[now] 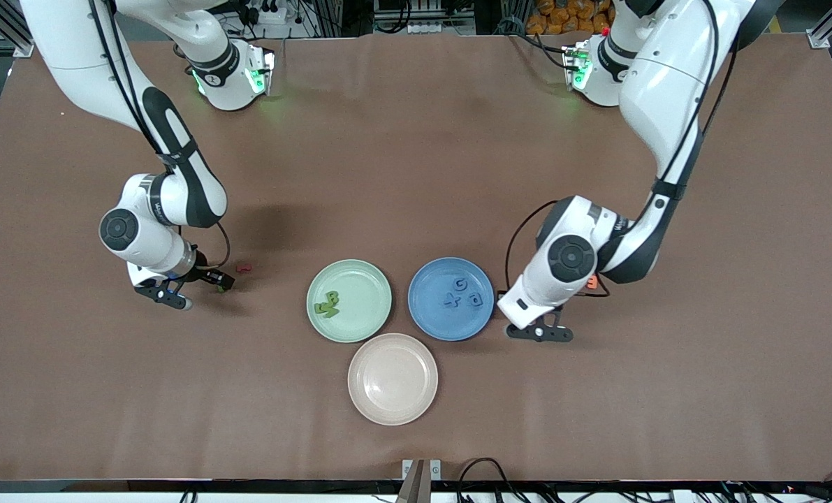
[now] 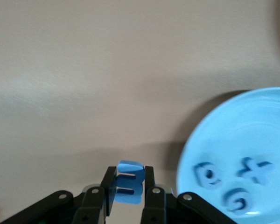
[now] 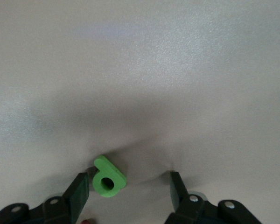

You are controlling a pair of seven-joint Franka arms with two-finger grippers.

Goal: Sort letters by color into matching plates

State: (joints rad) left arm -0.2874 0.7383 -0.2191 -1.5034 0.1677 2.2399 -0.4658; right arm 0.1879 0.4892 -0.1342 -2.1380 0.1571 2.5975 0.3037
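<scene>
My left gripper (image 2: 129,186) is shut on a blue letter (image 2: 129,181), held well above the table beside the blue plate (image 2: 233,140). In the front view that gripper (image 1: 540,334) sits by the blue plate (image 1: 435,316) toward the left arm's end. Three blue letters lie in the plate: a round one (image 1: 461,284), a plus (image 1: 452,300) and a P shape (image 1: 477,299). My right gripper (image 3: 128,191) is open low over the table around a green letter (image 3: 108,177), which lies close to one finger (image 3: 77,196). Green letters (image 1: 328,304) lie in the green plate (image 1: 361,316).
A beige plate (image 1: 392,378) stands nearer the front camera than the two coloured plates. A dark red piece (image 1: 245,267) lies by the right gripper (image 1: 205,293), near the green letter (image 1: 221,288). An orange piece (image 1: 592,282) lies under the left arm.
</scene>
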